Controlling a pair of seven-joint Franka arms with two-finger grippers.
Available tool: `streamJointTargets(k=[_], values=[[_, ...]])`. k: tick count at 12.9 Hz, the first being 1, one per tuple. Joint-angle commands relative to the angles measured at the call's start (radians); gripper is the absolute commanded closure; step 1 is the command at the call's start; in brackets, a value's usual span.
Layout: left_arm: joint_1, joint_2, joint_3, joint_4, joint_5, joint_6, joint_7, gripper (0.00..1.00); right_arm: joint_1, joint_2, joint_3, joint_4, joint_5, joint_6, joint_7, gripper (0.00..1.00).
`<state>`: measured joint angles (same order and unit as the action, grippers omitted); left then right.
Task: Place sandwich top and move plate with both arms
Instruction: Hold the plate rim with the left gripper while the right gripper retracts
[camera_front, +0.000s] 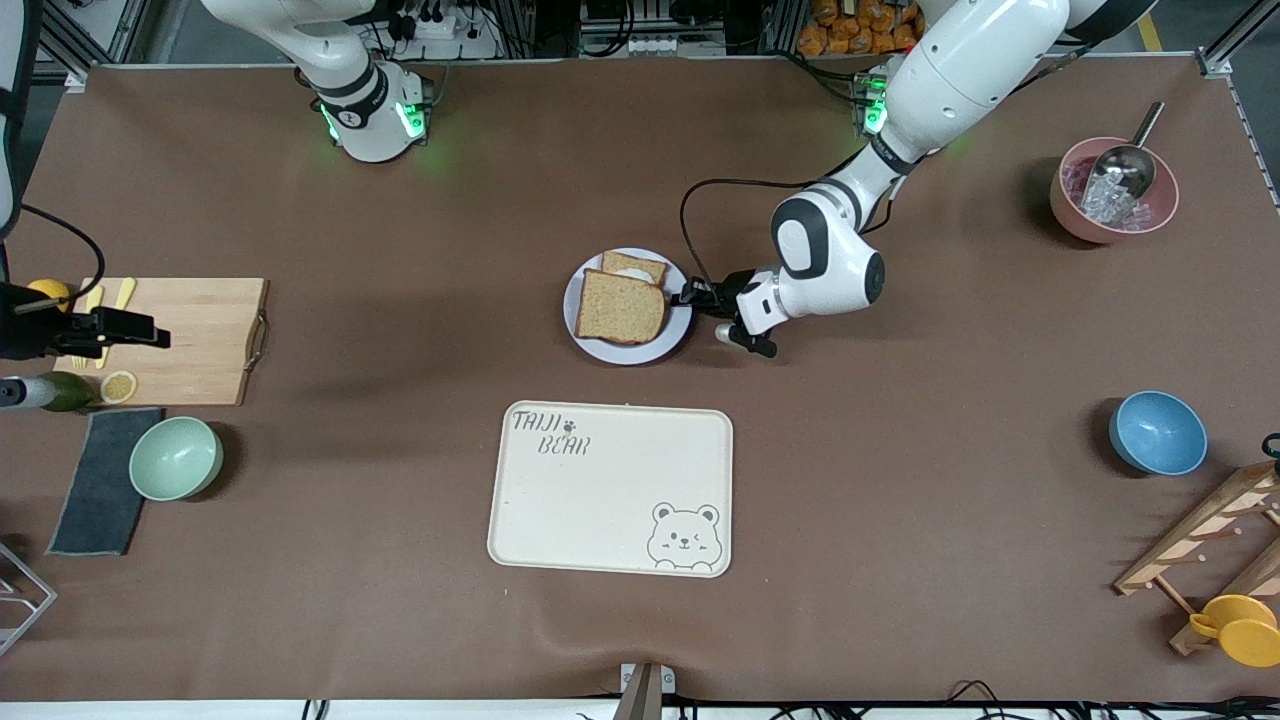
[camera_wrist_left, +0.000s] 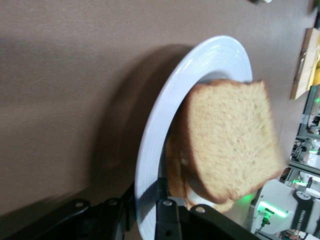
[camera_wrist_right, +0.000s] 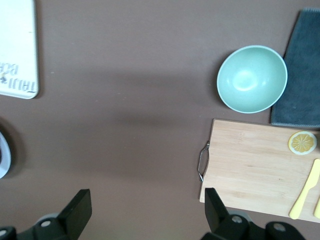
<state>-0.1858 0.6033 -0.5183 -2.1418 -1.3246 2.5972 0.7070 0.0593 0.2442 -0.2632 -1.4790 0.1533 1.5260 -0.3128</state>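
The bread slice (camera_front: 621, 306) already lies on the egg slice (camera_front: 634, 267), so only moving the plate (camera_front: 590, 342) remains. The left gripper (camera_front: 697, 297) pinches the plate's rim beside the bread. The right gripper (camera_wrist_right: 145, 212), fingers spread, moves high over bare table near the cutting board (camera_wrist_right: 255, 165).

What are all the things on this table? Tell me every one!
plate: one, pale lavender-white, mid-table
sandwich top: one, brown, on the plate, over the egg slice
egg slice: one, brown and white, on the plate
tray: one, cream, nearer the front camera than the plate
mint bowl: one, right arm's end
blue bowl: one, left arm's end
pink bowl: one, left arm's end
scoop: one, silver, in the pink bowl
cutting board: one, wooden, right arm's end
lemon slice: one, yellow, on the cutting board
cloth: one, grey, beside the mint bowl
left tool: black, gripping the plate's rim
right tool: black, open, over the cutting board
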Motion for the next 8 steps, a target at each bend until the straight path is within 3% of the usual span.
streamJointTargets(k=[1, 3, 4, 8], values=[[-0.021, 0.006, 0.003, 0.002, -0.038, 0.026, 0.023, 1.0, -0.068, -0.127, 0.114, -0.006, -0.035, -0.072, 0.194, 0.0], [-0.014, -0.005, 0.003, 0.003, -0.038, 0.026, 0.023, 1.0, -0.119, -0.179, 0.224, -0.006, -0.058, -0.111, 0.382, 0.0], [-0.006, -0.013, 0.001, 0.003, -0.039, 0.026, 0.023, 1.0, -0.125, -0.212, 0.251, -0.01, -0.087, -0.116, 0.424, 0.0], [-0.003, -0.048, -0.002, 0.01, -0.136, 0.023, 0.031, 1.0, -0.131, -0.278, 0.249, -0.009, -0.092, -0.125, 0.419, 0.0]])
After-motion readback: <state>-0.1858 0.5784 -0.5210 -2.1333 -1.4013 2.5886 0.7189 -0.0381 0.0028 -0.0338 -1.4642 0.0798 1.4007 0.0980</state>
